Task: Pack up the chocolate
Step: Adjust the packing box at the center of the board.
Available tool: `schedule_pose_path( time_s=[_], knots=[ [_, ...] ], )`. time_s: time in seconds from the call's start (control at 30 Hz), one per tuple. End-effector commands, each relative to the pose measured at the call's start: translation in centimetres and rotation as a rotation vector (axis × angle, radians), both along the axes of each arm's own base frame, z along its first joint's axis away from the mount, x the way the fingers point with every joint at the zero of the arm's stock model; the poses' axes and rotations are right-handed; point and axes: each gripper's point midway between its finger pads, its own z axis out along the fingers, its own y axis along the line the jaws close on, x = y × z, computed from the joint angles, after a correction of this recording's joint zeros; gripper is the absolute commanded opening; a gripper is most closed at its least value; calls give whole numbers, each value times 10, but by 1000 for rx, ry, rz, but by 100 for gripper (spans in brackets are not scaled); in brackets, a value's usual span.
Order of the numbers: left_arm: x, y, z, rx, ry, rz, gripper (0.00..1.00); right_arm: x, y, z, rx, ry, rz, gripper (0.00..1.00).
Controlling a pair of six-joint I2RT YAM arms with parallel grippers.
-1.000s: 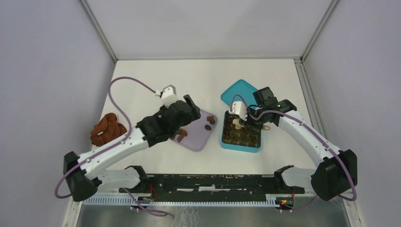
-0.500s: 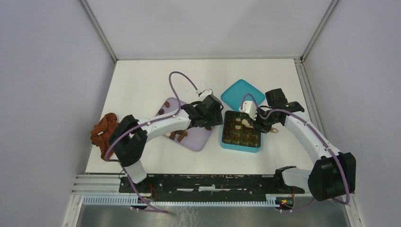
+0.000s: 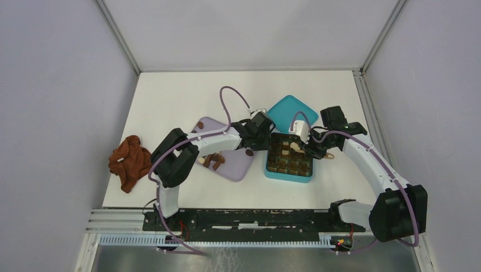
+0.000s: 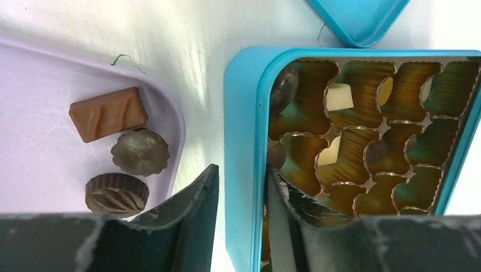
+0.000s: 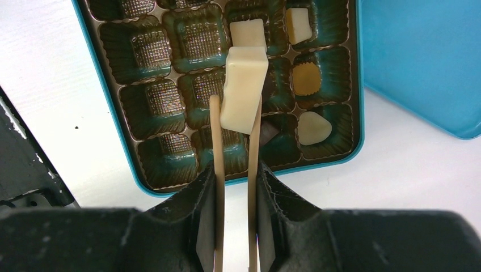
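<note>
**Condition at this moment**

You had the right gripper (image 5: 235,173) pressed together on a pair of thin tan tweezers (image 5: 215,141). The tweezer tips pinched one cream-white rectangular chocolate (image 5: 244,88). This piece hung tilted over the middle cells of the open teal box with the brown cell insert (image 4: 241,141). A few pale pieces (image 5: 313,127) lay in cells along the side nearest the flat teal lid (image 3: 286,110). Most other cells looked empty. More pieces waited on the lilac tray (image 4: 34,141), among them a mid-brown bar (image 4: 108,113) and a dark fluted round (image 4: 140,151).

The jaws of the left gripper (image 4: 242,170) stood slightly spread and held nothing. The box's near wall lay between them, and a sliver of table showed on the tray side.

**Hazards, as judged**

- Only the blade tips held the white piece. A jolt or a slackened squeeze could have dropped it across a divider.
- An occupied cell (image 5: 248,31) lay just beyond the piece. A release too far forward could have stacked two pieces.
- Any sideways motion of the left fingers could have pushed the box and moved the target cell.
- The two wrists worked close together over one box, so contact between them was possible.
</note>
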Motion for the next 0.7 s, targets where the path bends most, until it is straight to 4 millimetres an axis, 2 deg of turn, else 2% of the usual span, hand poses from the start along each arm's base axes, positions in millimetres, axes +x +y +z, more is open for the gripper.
schedule_pose_path(
  time_s=[0.0,0.1,0.23,0.43,0.67],
  knots=[
    [14,-16,20,-43,-57,-44,38,0,5,8,35,-31,26,14],
    [15,-13,18,-18,-57,-33,26,0,5,7,35,-28,29,14],
    [16,-11,22,2,-80,-22,18,-2,7,7,42,-15,44,14],
    [21,-12,42,32,-178,-24,2,-2,10,11,55,-11,57,14],
    [22,-8,70,77,-339,-18,2,-3,15,19,80,-9,76,14]
  ],
)
